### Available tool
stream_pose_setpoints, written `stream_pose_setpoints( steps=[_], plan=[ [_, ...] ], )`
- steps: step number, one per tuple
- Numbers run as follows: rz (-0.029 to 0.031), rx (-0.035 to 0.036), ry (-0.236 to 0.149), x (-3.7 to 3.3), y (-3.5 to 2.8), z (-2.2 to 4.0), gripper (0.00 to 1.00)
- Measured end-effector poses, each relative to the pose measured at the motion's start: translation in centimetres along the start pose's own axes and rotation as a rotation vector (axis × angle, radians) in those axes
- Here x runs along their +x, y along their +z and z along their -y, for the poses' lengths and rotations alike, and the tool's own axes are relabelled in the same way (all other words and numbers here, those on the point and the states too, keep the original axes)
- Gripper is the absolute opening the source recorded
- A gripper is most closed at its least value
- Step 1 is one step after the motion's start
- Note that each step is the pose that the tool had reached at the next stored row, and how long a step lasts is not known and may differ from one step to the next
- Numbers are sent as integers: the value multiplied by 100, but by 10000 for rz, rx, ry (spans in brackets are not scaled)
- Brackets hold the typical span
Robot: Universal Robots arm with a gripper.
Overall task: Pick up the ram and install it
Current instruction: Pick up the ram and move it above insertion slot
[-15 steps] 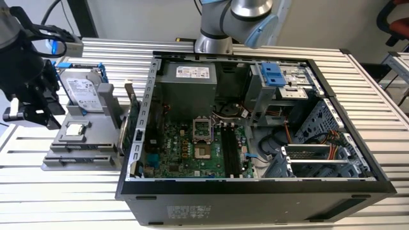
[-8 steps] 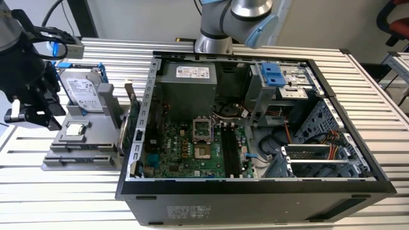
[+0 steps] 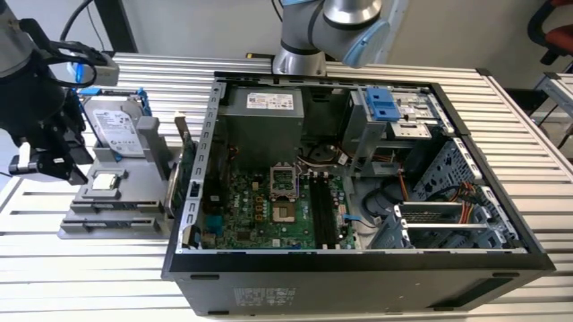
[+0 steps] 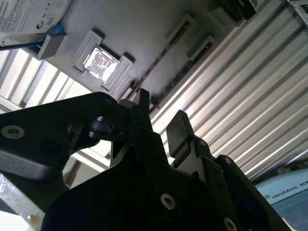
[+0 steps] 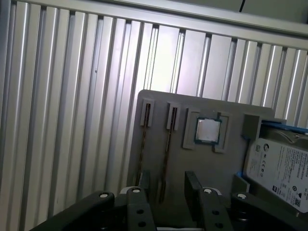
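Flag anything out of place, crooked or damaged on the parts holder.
Nothing stands out. In the first wrist view the ram sticks stand on edge in their slots in the gray holder, the processor chip lies square in its recess, and the open gripper holds nothing.

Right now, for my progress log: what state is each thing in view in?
Tool: open, empty, over the holder.
Ram: two sticks on edge in holder slots, ungripped.
Processor: flat in its holder recess.
Hard drive: standing in the holder.
Computer case: side open, on the table.
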State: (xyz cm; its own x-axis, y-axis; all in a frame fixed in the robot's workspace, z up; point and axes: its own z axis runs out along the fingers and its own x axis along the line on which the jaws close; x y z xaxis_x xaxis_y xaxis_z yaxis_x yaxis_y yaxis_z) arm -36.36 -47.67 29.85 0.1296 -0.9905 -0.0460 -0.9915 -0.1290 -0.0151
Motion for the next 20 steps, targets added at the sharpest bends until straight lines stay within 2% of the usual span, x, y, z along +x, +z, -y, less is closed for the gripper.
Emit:
stream_pose_setpoints(
  steps=[3, 9, 17, 20],
  plan=[
    [-4, 2, 69, 3, 47, -1, 100],
    [-11, 24, 563, 23, 135, -4, 100],
    [-19, 46, 1064, 66, 227, -11, 100],
    [-18, 34, 1171, 74, 251, -12, 100]
  ],
)
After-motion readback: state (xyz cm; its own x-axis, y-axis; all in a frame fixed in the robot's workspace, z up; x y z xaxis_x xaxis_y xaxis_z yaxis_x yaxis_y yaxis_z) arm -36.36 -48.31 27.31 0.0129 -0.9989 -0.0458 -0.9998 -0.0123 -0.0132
